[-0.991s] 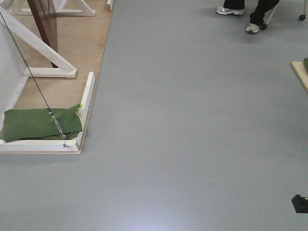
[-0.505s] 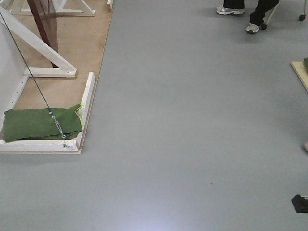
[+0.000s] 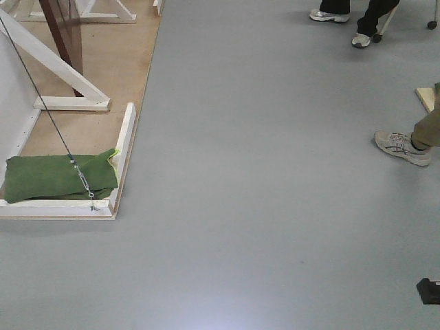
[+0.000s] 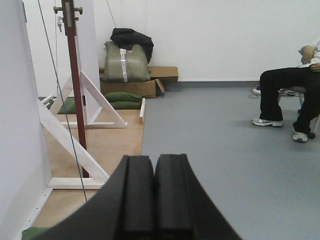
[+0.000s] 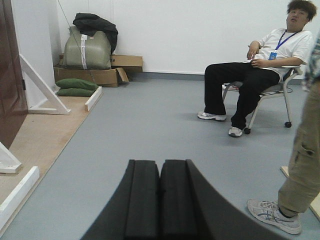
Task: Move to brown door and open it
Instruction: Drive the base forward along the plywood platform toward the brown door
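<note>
Both arms idle: left gripper (image 4: pixel 154 197) and right gripper (image 5: pixel 160 200) have pads pressed together, nothing held. Looks like the approach isn't finished and opening hasn't started. The brown door (image 5: pixel 10 75) is far left on the plywood platform (image 3: pixel 103 69), past the white braces (image 3: pixel 55 62). It's glossy, reddish-brown and panelled, with keys (image 4: pixel 59 22) hanging at the lock.

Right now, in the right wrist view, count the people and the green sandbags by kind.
People: 2 (seated man, standing person)
Green sandbags: 2 (upper sandbag, lower sandbag)
Total: 4
</note>
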